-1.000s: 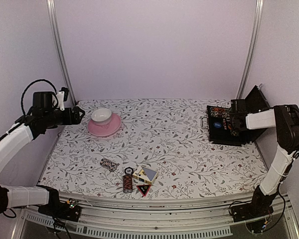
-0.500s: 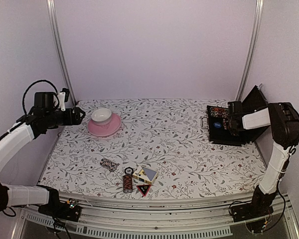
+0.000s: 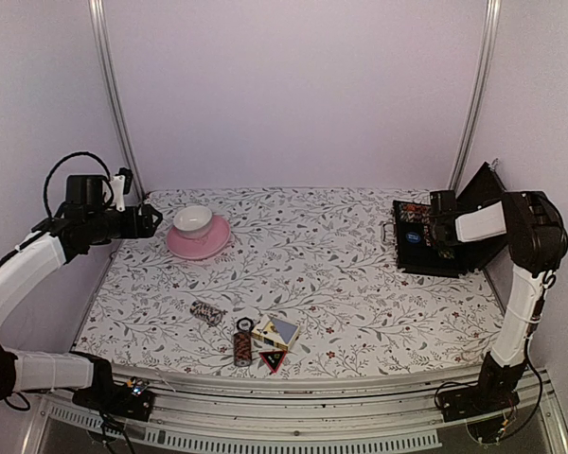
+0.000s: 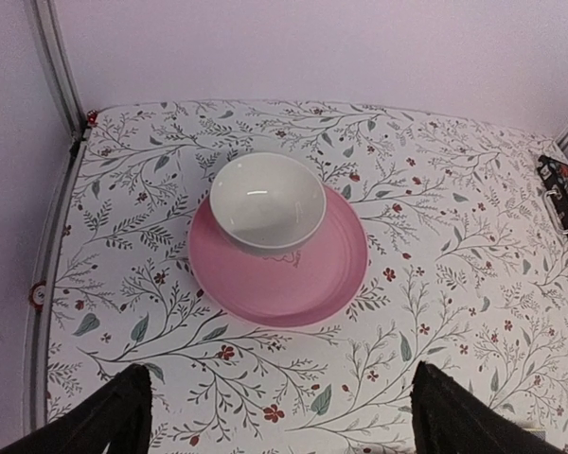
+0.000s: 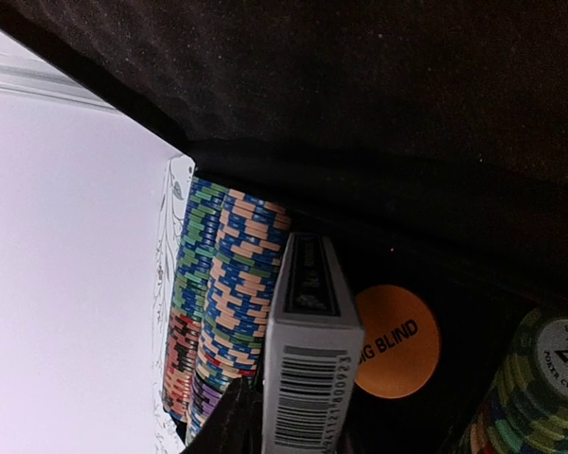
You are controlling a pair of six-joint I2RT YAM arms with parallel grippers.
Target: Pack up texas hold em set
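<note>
Boxed deck (image 5: 310, 378) stands in the case (image 3: 418, 255)
The right gripper (image 3: 435, 230) is over it, grip unclear; the left gripper (image 3: 153, 219) gapes, well left of the case.

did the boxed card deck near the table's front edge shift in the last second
No. The boxed card deck lies where it was, beside the red-black triangle marker, unchanged against the floral table's front edge.
</note>
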